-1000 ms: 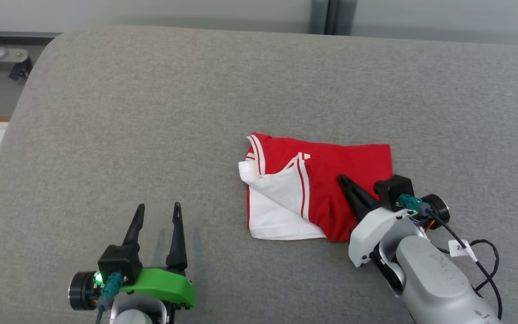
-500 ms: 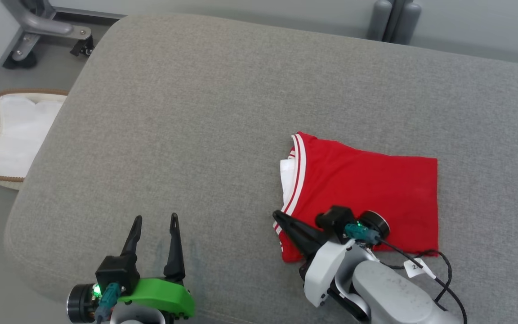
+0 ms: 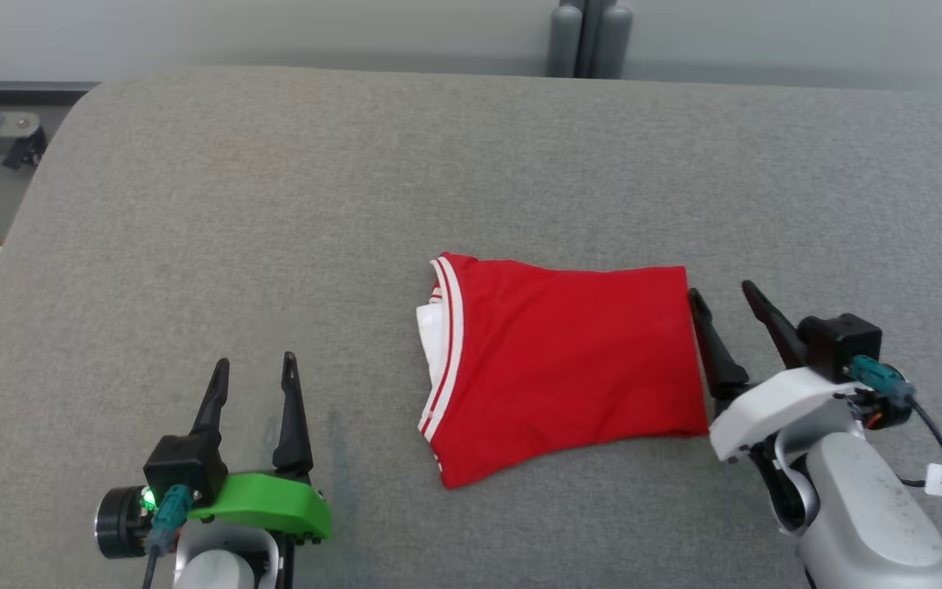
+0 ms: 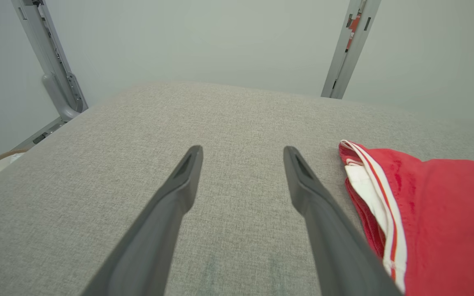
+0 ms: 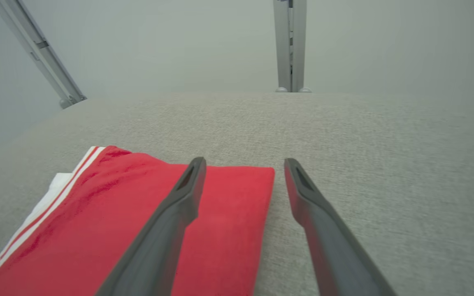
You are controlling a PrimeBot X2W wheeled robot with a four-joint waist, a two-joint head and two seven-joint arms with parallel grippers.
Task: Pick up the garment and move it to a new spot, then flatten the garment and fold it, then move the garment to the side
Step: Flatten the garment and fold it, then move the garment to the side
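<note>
Grey upholstered pad point(image 3: 275, 204) spanned the scene. The folded red garment point(image 3: 569, 360) lay flat on it, slightly toward the robot's right, with its white-striped edge point(image 3: 444, 352) and white inner layer facing left. Right arm point(image 3: 855, 499): the right jaws stood spread and empty, the inner finger point(image 3: 712, 348) just beside the garment's right edge; contact could not be told. Left arm, green wrist cover point(image 3: 262, 511): the left jaws stood spread and empty above bare pad, apart from the striped edge.
</note>
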